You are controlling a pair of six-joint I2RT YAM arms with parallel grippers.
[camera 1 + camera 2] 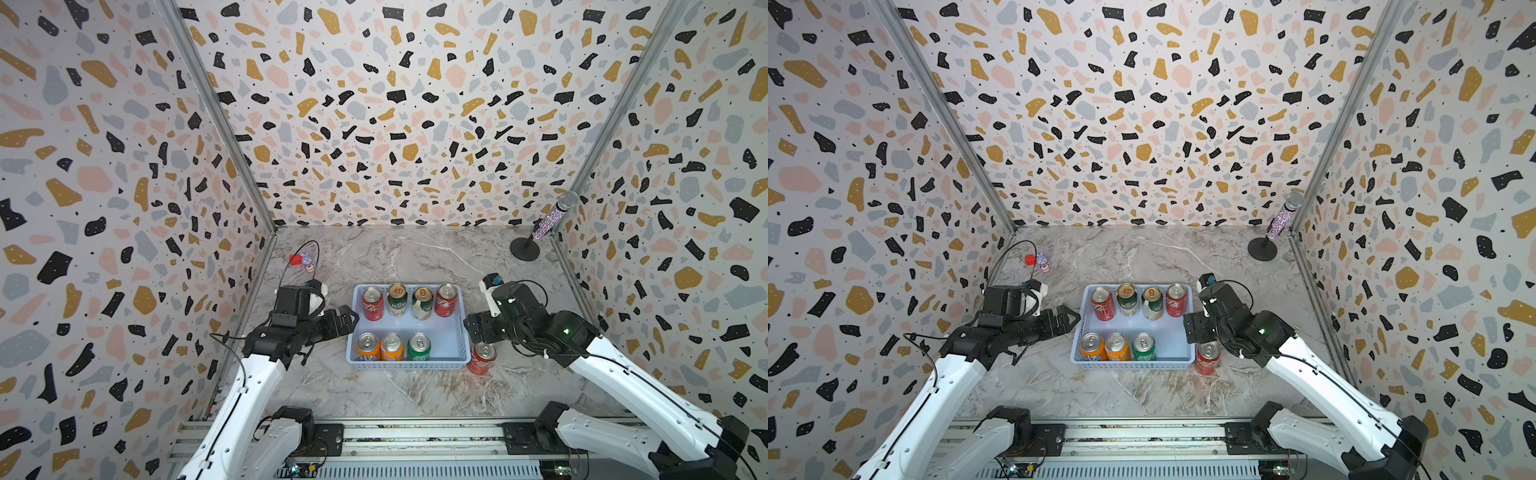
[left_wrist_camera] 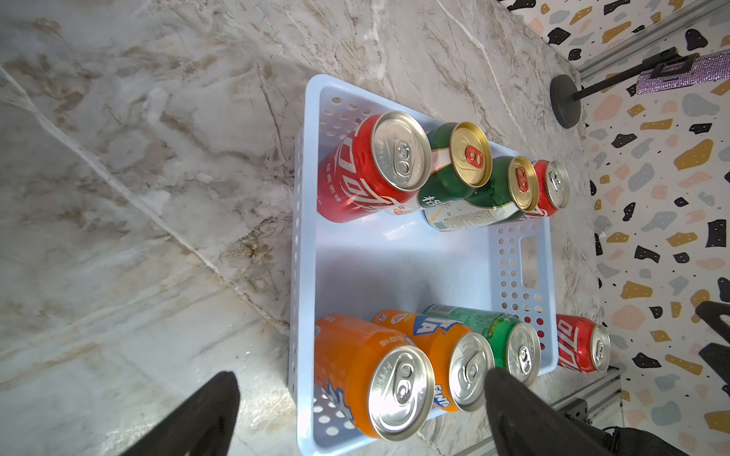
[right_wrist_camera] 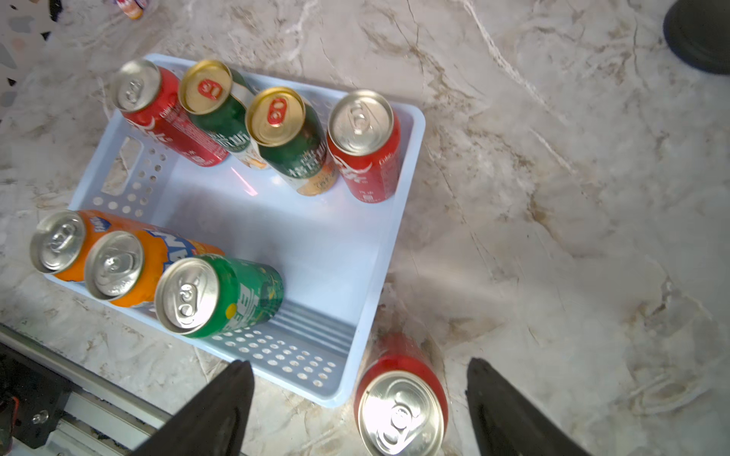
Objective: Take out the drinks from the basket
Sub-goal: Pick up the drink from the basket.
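Step in hand: one drink is out of the basket (image 1: pixel 409 365); I judge that the placing of it is at its end.
Red can outside (image 1: pixel 482 357): upright on the marble table (image 1: pixel 415 257), just beside the basket's near right corner.
Right gripper (image 3: pixel 357 367): fingers spread wide, one on each side of this can with a gap on both sides; it holds nothing.
Left gripper (image 2: pixel 361 375): also wide and empty, beside the basket's left wall.
In the basket: seven cans, all upright. The near row has two orange cans (image 1: pixel 368 347) and the bright green can (image 1: pixel 419 346).
Next move: the right gripper probably must rise straight up, so that no finger knocks the red can. Then it goes over the wall to a far can, perhaps the red one in the right corner.
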